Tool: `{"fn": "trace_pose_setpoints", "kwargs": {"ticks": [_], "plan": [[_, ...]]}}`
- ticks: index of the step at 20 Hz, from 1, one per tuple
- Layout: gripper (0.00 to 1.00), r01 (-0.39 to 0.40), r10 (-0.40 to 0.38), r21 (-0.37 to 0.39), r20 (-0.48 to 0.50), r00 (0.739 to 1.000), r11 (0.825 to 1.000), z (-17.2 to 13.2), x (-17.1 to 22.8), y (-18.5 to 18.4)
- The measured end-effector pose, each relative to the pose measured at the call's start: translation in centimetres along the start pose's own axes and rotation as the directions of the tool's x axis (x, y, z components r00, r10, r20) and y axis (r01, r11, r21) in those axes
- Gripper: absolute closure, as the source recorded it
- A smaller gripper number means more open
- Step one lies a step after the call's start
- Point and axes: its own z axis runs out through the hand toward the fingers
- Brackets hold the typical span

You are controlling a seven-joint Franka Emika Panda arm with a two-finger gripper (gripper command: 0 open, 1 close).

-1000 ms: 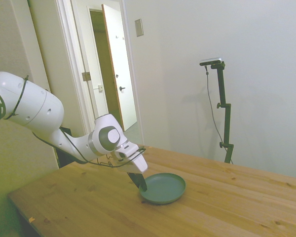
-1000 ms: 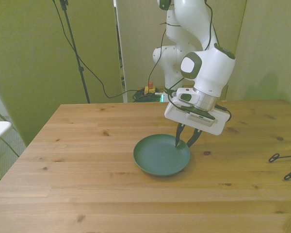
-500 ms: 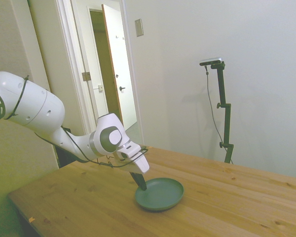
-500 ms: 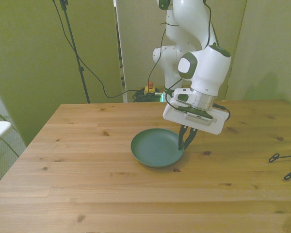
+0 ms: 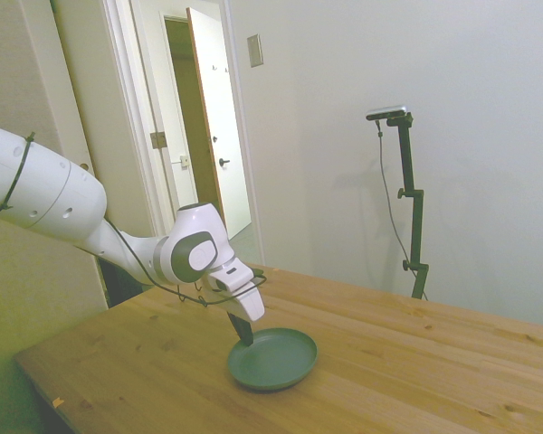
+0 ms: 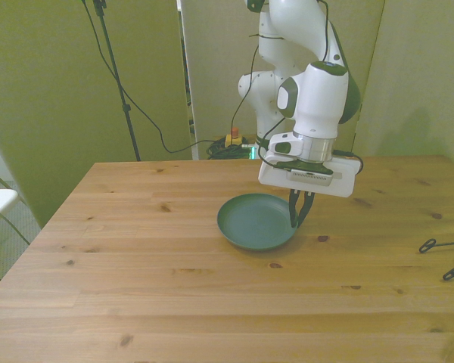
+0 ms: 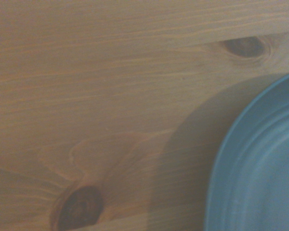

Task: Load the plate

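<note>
The teal plate point(image 6: 257, 221) sits near the middle of the wooden table point(image 6: 174, 302), one edge tipped up where the gripper point(image 6: 298, 217) pinches its rim on the front view's right, fingers nearly together. The wrist view adds only a blurred arc of rim point(image 7: 260, 168) and its shadow over knotted boards.

The round, shallow teal-green plate point(image 6: 257, 221) is sitting near the middle of the wooden desk point(image 6: 136, 287), its edge toward the front view's right raised off the desk. The white arm's two-finger gripper point(image 6: 298, 218) is standing over that edge of the plate, its fingers closed on the rim. Two small dark wire clips point(image 6: 442, 246) are lying on the desk well apart from the plate, toward the front view's right edge.
</note>
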Motion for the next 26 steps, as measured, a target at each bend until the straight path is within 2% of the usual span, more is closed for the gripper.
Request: {"fn": "trace_pose_setpoints", "kwargs": {"ticks": [10, 18, 22, 26], "plan": [[1.0, -0.047, 0.043, 0.086, 0.048, 0.998, 0.995, -4.6, -0.3, -1.6], [1.0, -0.105, 0.085, 0.152, 0.132, 0.988, 0.983, -12.2, -0.4, -3.0], [1.0, -0.145, 0.111, 0.186, 0.18, 0.977, 0.972, -15.9, 0.2, -3.6], [1.0, -0.196, 0.129, 0.249, 0.261, 0.957, 0.948, -19.8, 0.5, -4.8]]}}
